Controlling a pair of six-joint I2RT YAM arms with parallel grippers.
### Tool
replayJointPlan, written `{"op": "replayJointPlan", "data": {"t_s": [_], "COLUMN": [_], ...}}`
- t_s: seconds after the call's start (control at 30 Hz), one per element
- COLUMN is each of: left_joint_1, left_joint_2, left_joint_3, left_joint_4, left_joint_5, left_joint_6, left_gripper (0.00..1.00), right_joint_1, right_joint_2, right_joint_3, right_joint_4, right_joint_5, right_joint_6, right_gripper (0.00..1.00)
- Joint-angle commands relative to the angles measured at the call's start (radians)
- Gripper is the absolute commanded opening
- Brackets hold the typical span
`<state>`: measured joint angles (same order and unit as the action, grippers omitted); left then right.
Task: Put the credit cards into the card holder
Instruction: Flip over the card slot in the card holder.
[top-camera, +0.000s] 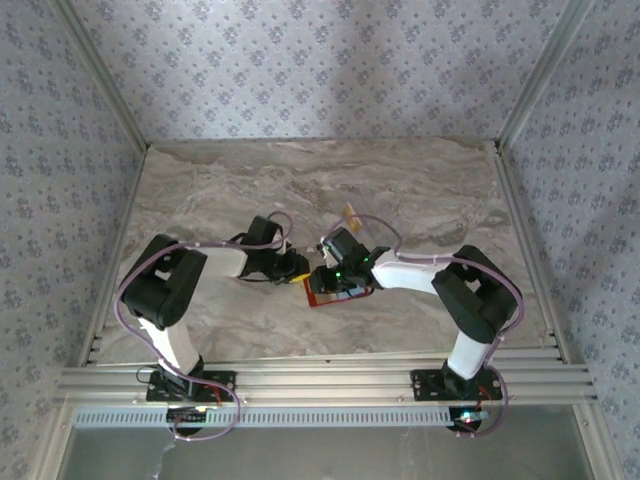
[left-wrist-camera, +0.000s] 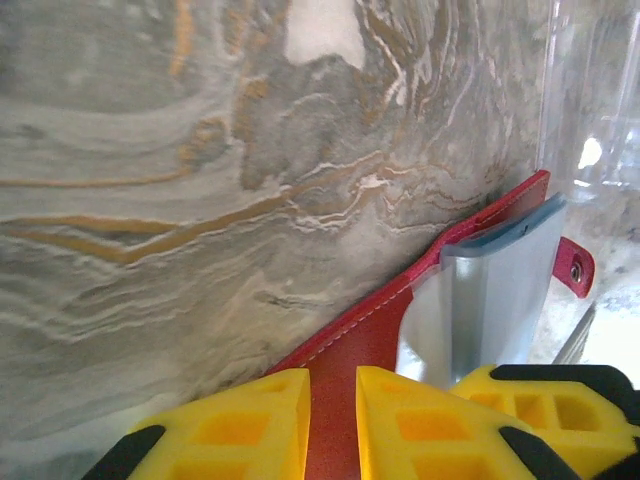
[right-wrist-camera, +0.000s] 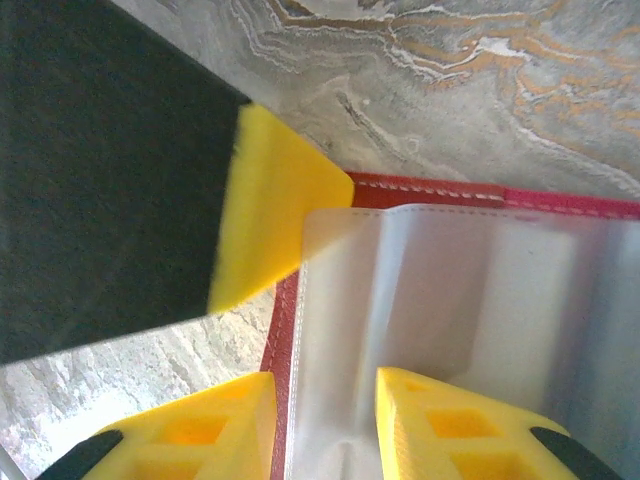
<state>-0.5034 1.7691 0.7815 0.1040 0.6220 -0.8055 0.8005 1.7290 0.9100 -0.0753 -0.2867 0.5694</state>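
The red card holder (top-camera: 318, 298) lies open at mid-table between both grippers. My left gripper (left-wrist-camera: 333, 375) is part open at its red cover (left-wrist-camera: 350, 340); one of that gripper's fingers (right-wrist-camera: 270, 200) sits at the holder's corner (right-wrist-camera: 430, 190). My right gripper (right-wrist-camera: 325, 385) is opening at the pale clear inner sleeve (right-wrist-camera: 420, 290), which creases between its fingers. A pale grey-blue sheet (left-wrist-camera: 500, 290) stands up from the holder; I cannot tell card from sleeve. The tan-yellow card (top-camera: 349, 212) lies flat on the table behind the right gripper (top-camera: 325, 275).
The marble tabletop (top-camera: 200, 190) stretches bare to the left and back. Aluminium rails (top-camera: 320, 380) run along the near edge, and patterned walls close three sides. The two grippers nearly touch over the holder, the left gripper (top-camera: 297, 270) close against the right.
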Motion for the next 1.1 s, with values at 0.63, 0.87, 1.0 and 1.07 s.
{"op": "replayJointPlan", "data": {"t_s": [0.63, 0.87, 1.0, 1.07], "left_joint_1": [0.027, -0.024, -0.035, -0.039], "left_joint_2": [-0.184, -0.196, -0.171, -0.155], "left_joint_3": [-0.058, -0.022, 0.006, 0.017], "left_joint_4": [-0.061, -0.121, -0.183, -0.201], "left_joint_5": [-0.13, -0.178, -0.217, -0.223], "left_joint_6": [0.032, 0.075, 0.096, 0.102], "left_gripper": [0.3, 0.35, 0.32, 0.3], "right_joint_1": [-0.004, -0.014, -0.021, -0.023], "right_joint_2": [0.064, 0.063, 0.051, 0.04], "right_joint_3": [0.001, -0.023, -0.034, -0.04], "right_joint_4": [0.132, 0.201, 0.212, 0.212], "right_joint_5": [-0.118, -0.151, -0.146, -0.138], "right_joint_6": [0.078, 0.124, 0.135, 0.138], "right_gripper": [0.4, 0.41, 0.41, 0.41]}}
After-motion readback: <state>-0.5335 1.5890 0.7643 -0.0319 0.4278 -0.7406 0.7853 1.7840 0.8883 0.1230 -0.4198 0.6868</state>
